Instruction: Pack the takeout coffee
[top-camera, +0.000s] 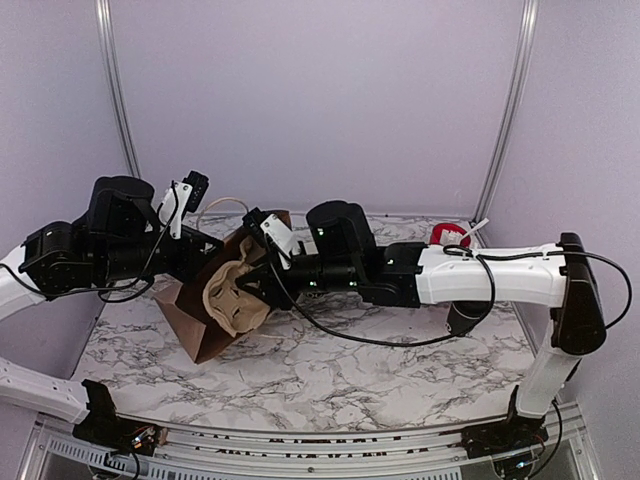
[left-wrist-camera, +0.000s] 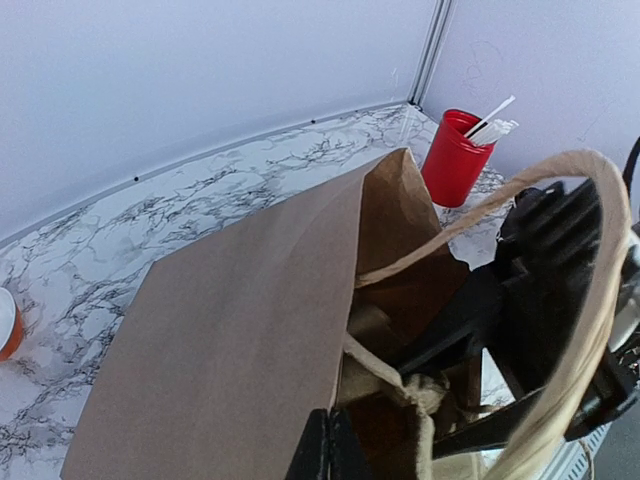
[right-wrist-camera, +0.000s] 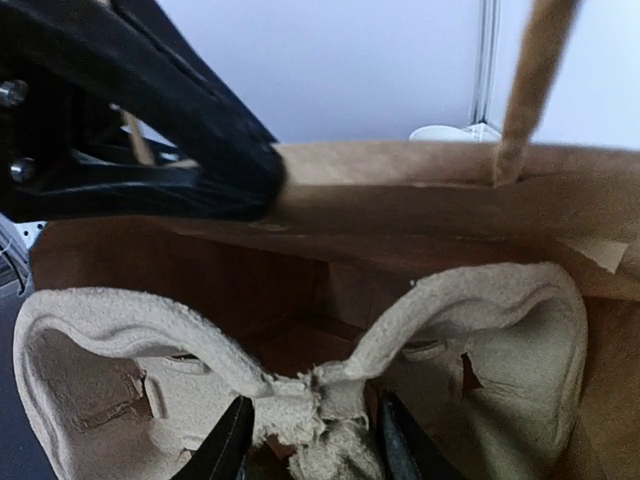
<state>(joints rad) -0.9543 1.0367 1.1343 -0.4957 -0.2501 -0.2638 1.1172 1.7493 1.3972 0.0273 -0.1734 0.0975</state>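
No black lidded coffee cup shows in any view. A brown paper bag (top-camera: 200, 325) lies tilted on the marble table, its mouth toward the right arm. My left gripper (left-wrist-camera: 335, 440) is shut on the bag's upper rim (right-wrist-camera: 400, 170) and holds the mouth open. My right gripper (right-wrist-camera: 312, 445) is shut on the middle ridge of a beige pulp cup carrier (right-wrist-camera: 330, 395), which sits in the bag's mouth (top-camera: 232, 295). The carrier's cup wells are empty. The right gripper's body (left-wrist-camera: 545, 250) shows inside the bag's paper handle loop (left-wrist-camera: 600, 300).
A red cup (left-wrist-camera: 452, 160) with white sticks stands at the back right (top-camera: 448, 236). An orange and white cup (left-wrist-camera: 6, 325) sits at the far left edge. A dark shape (top-camera: 465, 320) lies under the right forearm; I cannot tell what it is. Pale walls enclose the table.
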